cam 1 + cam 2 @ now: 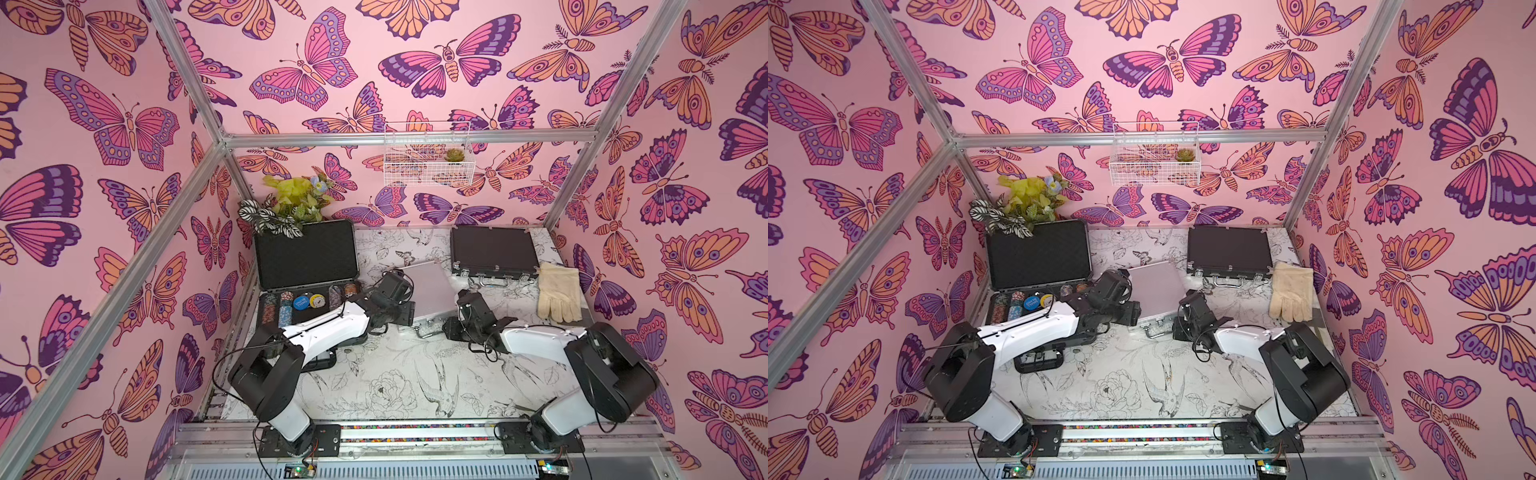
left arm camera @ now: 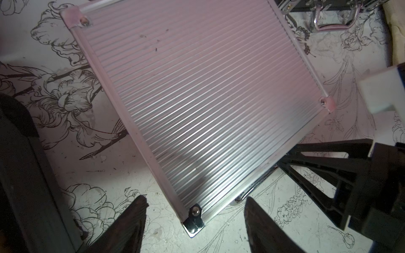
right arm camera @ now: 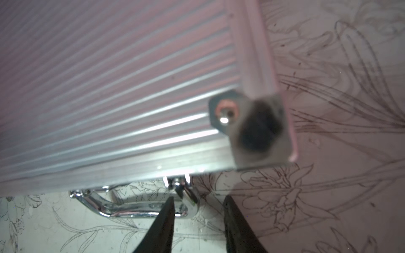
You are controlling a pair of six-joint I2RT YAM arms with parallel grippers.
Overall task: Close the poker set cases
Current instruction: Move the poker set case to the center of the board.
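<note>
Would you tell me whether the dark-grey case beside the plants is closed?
No, the dark-grey case stands wide open in both top views, with its poker chips exposed.

1. Small silver aluminium case [image 3: 109,76]: ribbed panel, plain rim strip, blurred by nearness.
2. Corner bracket [image 3: 252,127]: bright metal, one rivet, out of focus.
3. Chrome handle [image 3: 122,208]: lies on the table at the case's edge.
4. Chrome latch [image 3: 188,192]: beside the handle's end.
5. Right gripper [image 3: 199,198]: two dark fingers, spread apart; the handle's end shows between their tips, contact unclear.
6. Table [image 3: 328,197]: pale, printed with line-drawn flowers.
</note>
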